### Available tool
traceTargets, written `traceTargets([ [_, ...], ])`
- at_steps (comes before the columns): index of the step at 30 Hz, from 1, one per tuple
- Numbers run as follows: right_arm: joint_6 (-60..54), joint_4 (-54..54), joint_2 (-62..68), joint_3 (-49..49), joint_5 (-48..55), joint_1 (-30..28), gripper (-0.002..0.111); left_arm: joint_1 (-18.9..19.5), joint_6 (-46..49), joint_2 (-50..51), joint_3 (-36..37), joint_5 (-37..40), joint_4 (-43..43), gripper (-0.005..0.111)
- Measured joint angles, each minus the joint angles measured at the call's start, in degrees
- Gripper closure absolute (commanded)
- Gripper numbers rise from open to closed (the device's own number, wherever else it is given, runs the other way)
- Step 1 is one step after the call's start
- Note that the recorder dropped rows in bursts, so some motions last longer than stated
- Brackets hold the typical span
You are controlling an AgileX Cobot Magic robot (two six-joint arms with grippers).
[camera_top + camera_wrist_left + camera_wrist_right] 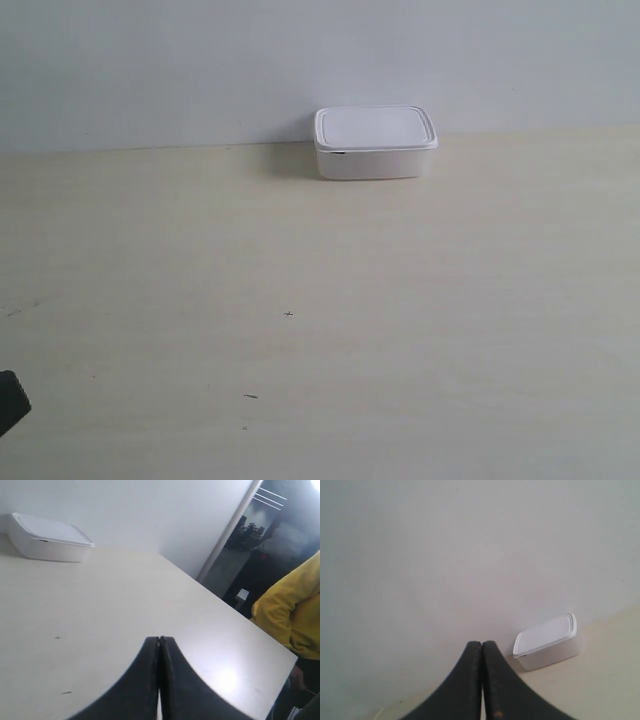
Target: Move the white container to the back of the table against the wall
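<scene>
Container [375, 143] sits at the bench's [320, 330] back edge, seemingly against the wall [200, 60]. Left hand [159, 642] and right hand [482, 645] are pressed together, empty, well apart from it. Placement looks done; the next move seemingly calls for nothing beyond parking the arms.

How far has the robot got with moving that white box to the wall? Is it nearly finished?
It looks done: the white container sits at the back of the table, by the wall, though actual contact is not clear. Nothing is in hand: the left fingers and right fingers are both shut, empty and away from it. Nothing seems left.
</scene>
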Motion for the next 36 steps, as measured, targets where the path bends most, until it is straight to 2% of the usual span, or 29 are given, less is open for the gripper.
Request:
traceTargets([
  [5, -18.03, 13.29, 0.00, 0.10, 0.53, 0.00, 0.108, 0.00, 1.51, -0.39, 0.00, 2.08, 0.00, 0.107],
  [10, -28.97, 22.23, 0.00, 3.82, -3.88, 0.00, 0.108, 0.56, 10.49, -0.49, 0.05, 2.20, 0.00, 0.107],
  [16, -31.25, 23.47, 0.00, 14.39, -16.66, 0.00, 0.108, 0.78, 21.53, -0.49, 0.19, -2.92, 0.00, 0.107],
  [19, -33.62, 23.47, 0.00, 16.25, -19.38, 0.00, 0.108, 0.78, 25.49, -0.49, 0.19, -3.70, 0.00, 0.107],
  [29, -42.06, 23.47, 0.00, 16.32, -15.80, 0.00, 0.108, 0.78, 28.05, -0.49, 0.19, 2.91, 0.00, 0.107],
  [36, -40.88, 23.85, 0.00, 16.32, -12.00, 0.00, 0.108, 0.78, 28.05, -0.49, 0.19, 5.75, 0.00, 0.107],
])
